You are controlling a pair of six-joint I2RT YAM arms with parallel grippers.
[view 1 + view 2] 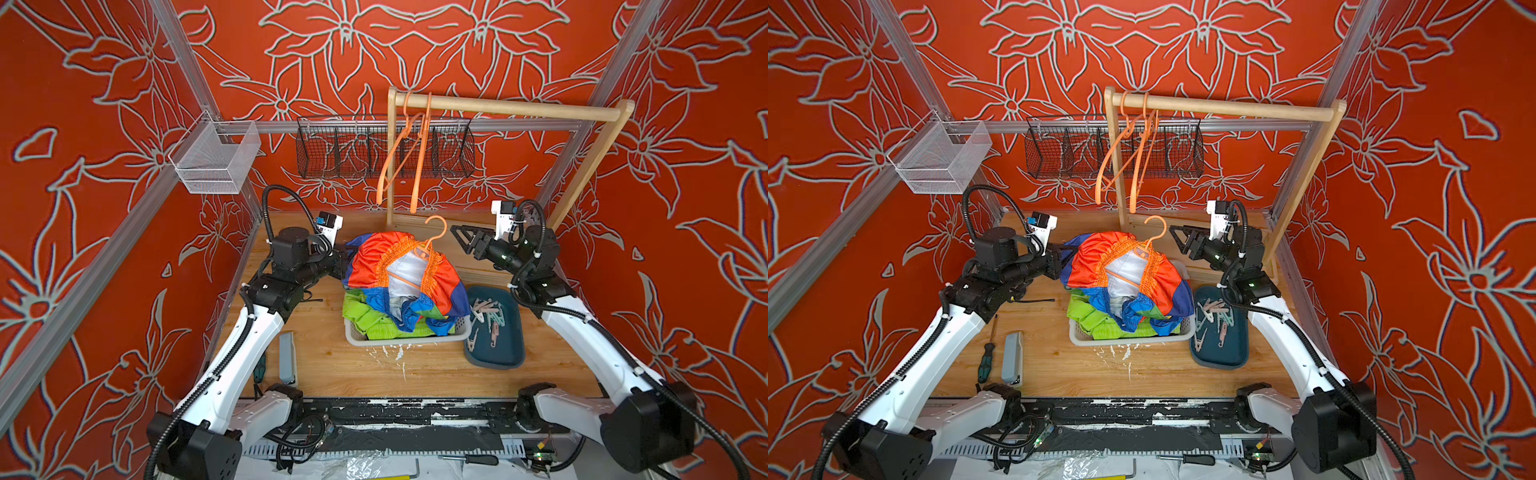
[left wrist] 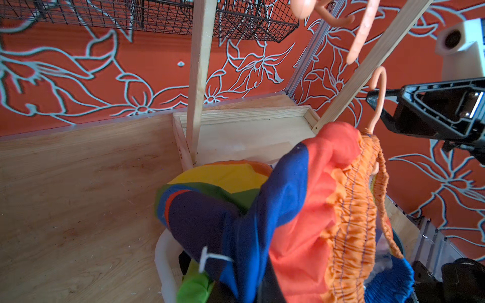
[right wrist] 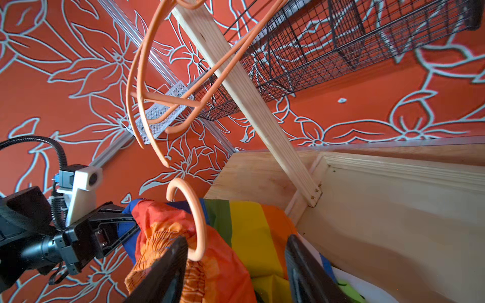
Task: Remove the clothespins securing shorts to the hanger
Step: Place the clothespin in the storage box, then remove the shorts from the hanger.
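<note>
Wooden table, white basket, teal tray, grey block, green-handled screwdriver, clothes-rack base

Both top views looked steeply down from high onto the whole worktop; both wrist views closely faced the shorts.

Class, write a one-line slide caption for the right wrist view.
Open right claw at the orange hanger hook; left claw grips the rainbow shorts.

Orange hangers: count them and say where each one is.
3. The first hanger and second hanger hang together on the wooden rail; the third hanger is inside the rainbow shorts atop the basket. Others may lie hidden underneath.
</note>
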